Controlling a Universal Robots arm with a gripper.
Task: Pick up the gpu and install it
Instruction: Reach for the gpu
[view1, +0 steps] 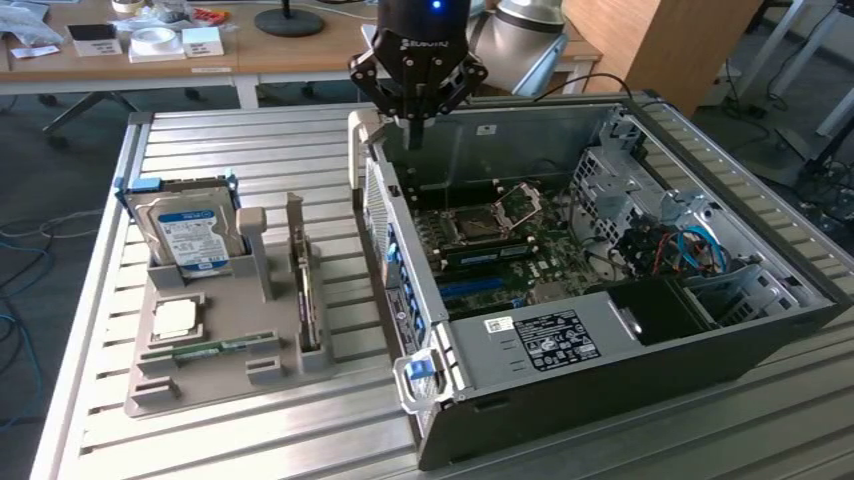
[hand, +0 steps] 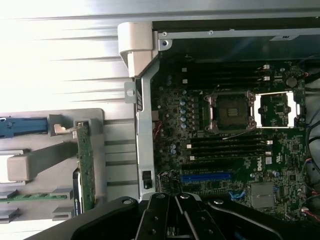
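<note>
Slatted metal table (view1: 200, 135) with open computer case (view1: 627, 350), hand (view1: 411, 128) pressed together above it, gpu (view1: 306, 290) upright in tray (view1: 200, 388)

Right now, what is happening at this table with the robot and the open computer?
A single robot arm hangs its claw, shut and holding nothing, over the edge of the open computer case. The gpu stands on edge in the grey holder beside the case, not yet picked up. The hard drive sits in the same holder.
</note>
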